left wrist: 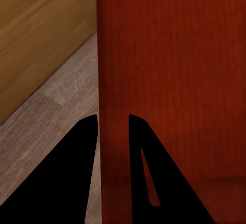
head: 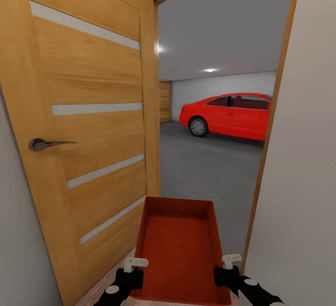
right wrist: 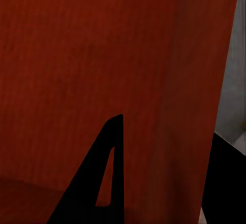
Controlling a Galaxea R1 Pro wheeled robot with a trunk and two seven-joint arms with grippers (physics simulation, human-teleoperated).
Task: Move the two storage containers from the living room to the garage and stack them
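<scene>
The robot stands at an open doorway, holding one orange-red storage container out in front of it, low and near in the head view. The bin is empty, with its long sides running away from the robot toward the garage.

The left gripper clamps the left long wall near the robot's end. In the left wrist view its two dark fingers straddle the thin wall, one outside and one inside, closed on it. The right gripper does the same on the right long wall. In the right wrist view one finger lies against the inside of the bin and the other sits outside the wall.

A wooden door with pale horizontal strips and a dark lever handle stands open on the left, very close to the bin's left side. A pale wall rises on the right, edged by the wooden door frame. Pale wood planks lie under the left gripper.

Beyond the doorway the dark grey floor of the garage stretches away. A red car is parked at the far right, before a white wall.
</scene>
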